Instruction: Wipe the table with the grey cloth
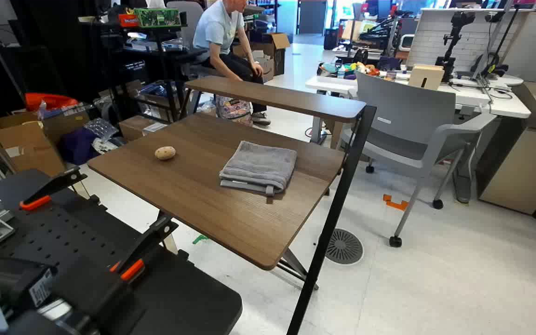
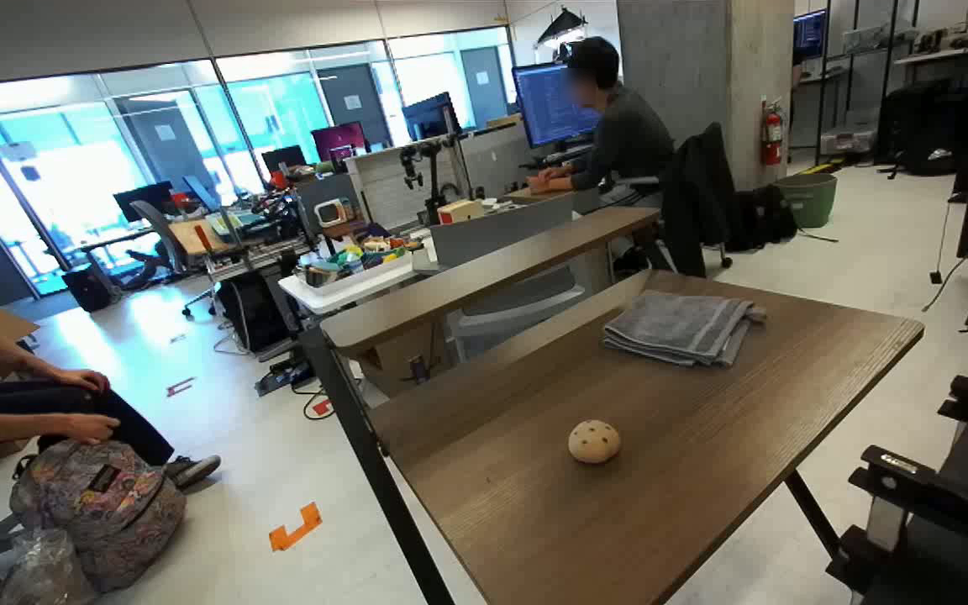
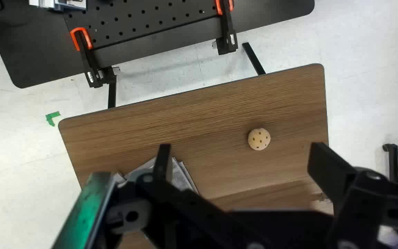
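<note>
Brown wood-grain table [image 1: 193, 190]; on it, folded grey cloth [image 1: 261, 163], spotted tan object [image 1: 165, 153], apart.

No wording is legible. In an exterior view, the label [image 1: 384, 120] on the chair [image 1: 410, 132] at right and the sticker [image 1: 41, 287] on the device [image 1: 10, 274] at near left are too small; likewise, in an exterior view, the patch [image 2: 103, 478] on the backpack [image 2: 118, 512] at left and the text [image 2: 553, 91] on the far monitor [image 2: 547, 118].

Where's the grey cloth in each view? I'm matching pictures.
In an exterior view: grey cloth near centre.
In an exterior view: grey cloth right of centre.
Wrist view: grey cloth lower left of centre, partly behind the gripper.
Shared landmark in all three: spotted tan object.
</note>
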You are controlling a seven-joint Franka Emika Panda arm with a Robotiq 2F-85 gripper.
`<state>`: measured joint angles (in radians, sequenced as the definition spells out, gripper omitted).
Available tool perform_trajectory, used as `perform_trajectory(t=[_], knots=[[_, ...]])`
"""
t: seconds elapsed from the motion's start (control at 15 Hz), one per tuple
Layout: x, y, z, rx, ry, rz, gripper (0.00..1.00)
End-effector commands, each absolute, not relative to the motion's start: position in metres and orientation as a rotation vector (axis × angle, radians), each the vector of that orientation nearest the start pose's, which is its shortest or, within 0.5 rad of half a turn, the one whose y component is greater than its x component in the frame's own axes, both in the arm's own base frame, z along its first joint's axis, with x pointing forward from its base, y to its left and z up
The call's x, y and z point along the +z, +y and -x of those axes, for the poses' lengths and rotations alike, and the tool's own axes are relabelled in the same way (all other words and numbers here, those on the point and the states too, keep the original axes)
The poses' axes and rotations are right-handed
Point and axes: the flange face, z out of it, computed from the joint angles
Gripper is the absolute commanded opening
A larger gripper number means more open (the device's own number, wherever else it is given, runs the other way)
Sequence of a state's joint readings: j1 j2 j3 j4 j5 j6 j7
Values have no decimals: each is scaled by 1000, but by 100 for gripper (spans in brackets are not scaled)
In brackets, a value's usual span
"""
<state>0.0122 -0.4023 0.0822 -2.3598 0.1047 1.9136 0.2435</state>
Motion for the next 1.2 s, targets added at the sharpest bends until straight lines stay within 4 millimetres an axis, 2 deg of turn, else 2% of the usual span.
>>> perform_trajectory(t=[0.0,0.6,0.67,0.8,0.93,1.13], knots=[[477,49,-420,84,298,3069,100],[478,49,-420,81,298,3068,100],[487,42,-431,4,380,3024,100],[488,22,-466,-87,547,2961,100],[467,-7,-503,-142,720,2923,100],[418,-45,-538,-141,979,2885,100]])
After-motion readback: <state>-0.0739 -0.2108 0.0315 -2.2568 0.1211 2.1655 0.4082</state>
